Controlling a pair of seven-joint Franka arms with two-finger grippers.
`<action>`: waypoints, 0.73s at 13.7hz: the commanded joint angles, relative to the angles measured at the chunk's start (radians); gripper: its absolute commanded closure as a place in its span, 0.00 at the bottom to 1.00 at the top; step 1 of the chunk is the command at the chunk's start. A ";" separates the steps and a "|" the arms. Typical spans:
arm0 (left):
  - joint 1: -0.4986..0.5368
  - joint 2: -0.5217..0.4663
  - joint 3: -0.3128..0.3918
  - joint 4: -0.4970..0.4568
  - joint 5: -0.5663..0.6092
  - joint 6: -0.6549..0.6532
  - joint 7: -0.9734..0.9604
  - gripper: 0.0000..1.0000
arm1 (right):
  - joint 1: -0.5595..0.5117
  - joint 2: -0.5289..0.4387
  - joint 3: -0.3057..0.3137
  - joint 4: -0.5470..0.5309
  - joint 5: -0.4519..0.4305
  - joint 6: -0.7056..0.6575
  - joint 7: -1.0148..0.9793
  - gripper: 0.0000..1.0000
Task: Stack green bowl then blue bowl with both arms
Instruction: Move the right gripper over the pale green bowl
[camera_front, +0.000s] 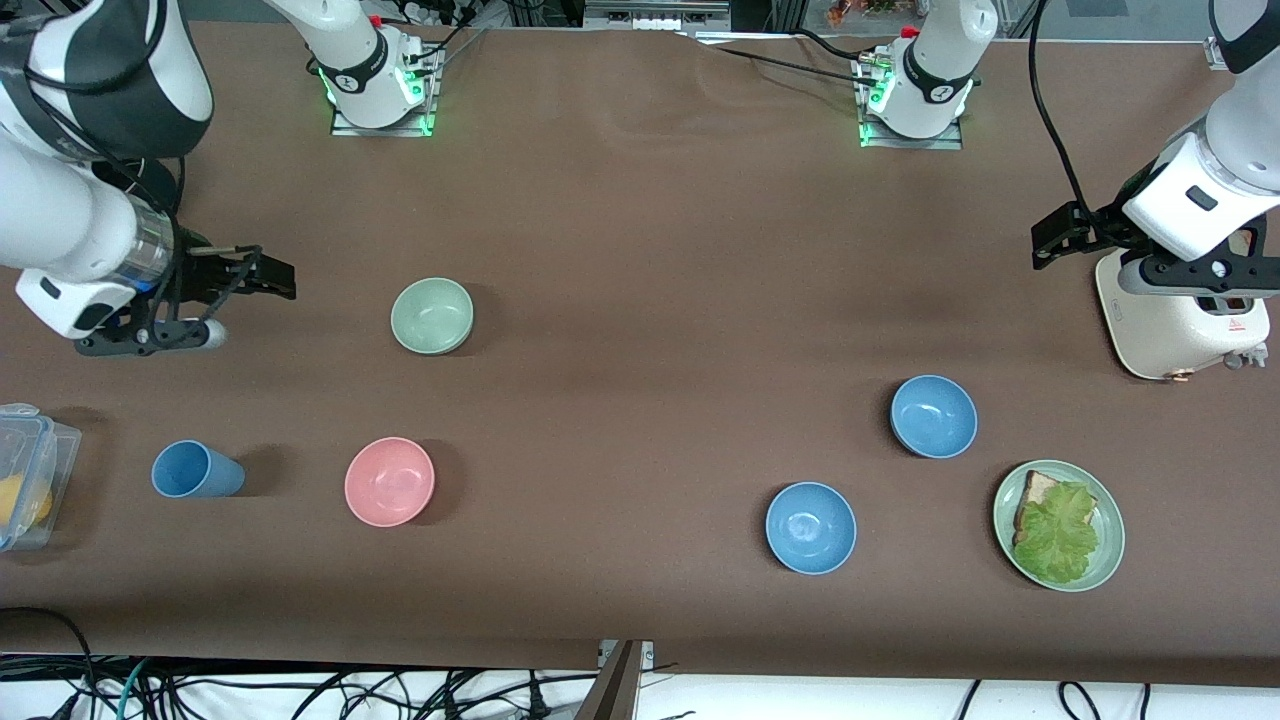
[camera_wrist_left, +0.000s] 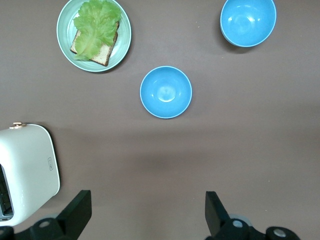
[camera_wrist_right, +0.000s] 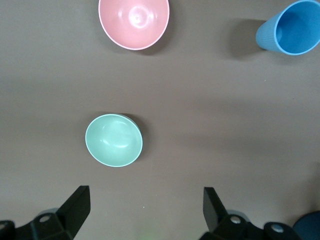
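The green bowl (camera_front: 432, 315) sits upright and empty on the brown table, toward the right arm's end; it also shows in the right wrist view (camera_wrist_right: 114, 140). Two blue bowls stand toward the left arm's end: one (camera_front: 933, 416) (camera_wrist_left: 165, 92) farther from the front camera, the other (camera_front: 811, 527) (camera_wrist_left: 248, 21) nearer to it. My right gripper (camera_front: 262, 278) (camera_wrist_right: 145, 207) hangs open and empty over bare table beside the green bowl. My left gripper (camera_front: 1058, 240) (camera_wrist_left: 148, 210) hangs open and empty over bare table next to the toaster.
A pink bowl (camera_front: 389, 481) and a blue cup (camera_front: 195, 470) stand nearer the front camera than the green bowl. A clear plastic container (camera_front: 25, 475) sits at the table edge. A green plate (camera_front: 1110, 545) with bread and lettuce and a white toaster (camera_front: 1180, 320) stand at the left arm's end.
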 joint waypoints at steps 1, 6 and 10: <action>0.006 0.012 -0.002 0.031 -0.004 -0.022 0.005 0.00 | -0.006 -0.075 0.011 -0.093 0.018 0.040 -0.012 0.00; 0.006 0.012 -0.002 0.031 -0.004 -0.022 0.005 0.00 | -0.004 -0.330 0.014 -0.602 0.021 0.401 -0.015 0.00; 0.006 0.012 -0.004 0.031 -0.004 -0.022 0.005 0.00 | 0.005 -0.252 0.034 -0.701 0.029 0.603 -0.005 0.01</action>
